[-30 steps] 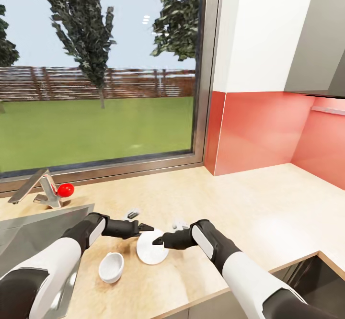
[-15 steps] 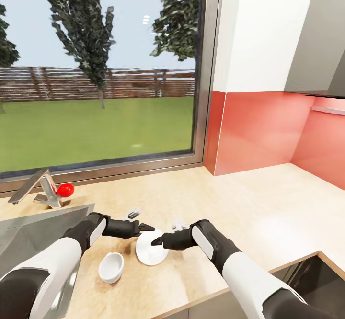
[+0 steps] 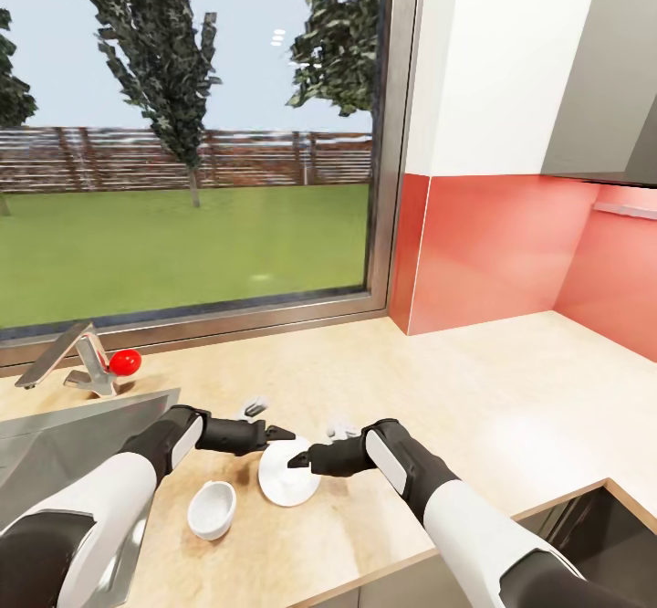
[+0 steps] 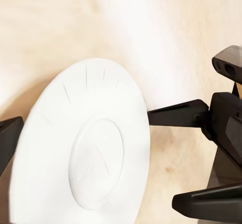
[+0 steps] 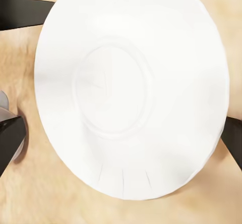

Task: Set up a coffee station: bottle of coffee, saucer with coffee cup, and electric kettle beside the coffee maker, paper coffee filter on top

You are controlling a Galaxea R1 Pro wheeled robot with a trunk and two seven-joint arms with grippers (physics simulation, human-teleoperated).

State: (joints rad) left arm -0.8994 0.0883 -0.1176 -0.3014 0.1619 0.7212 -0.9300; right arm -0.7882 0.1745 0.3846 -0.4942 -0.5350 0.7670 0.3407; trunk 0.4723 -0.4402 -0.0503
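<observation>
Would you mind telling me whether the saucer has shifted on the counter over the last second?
Yes, slightly: the saucer has edged toward the coffee cup, which stays put.

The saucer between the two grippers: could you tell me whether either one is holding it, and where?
Both grippers flank the saucer at opposite rim edges, left, right; a firm hold cannot be told.

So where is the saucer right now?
In the head view the saucer sits on the countertop low and centre, between the left claw and right claw, with the coffee cup to its left.
</observation>
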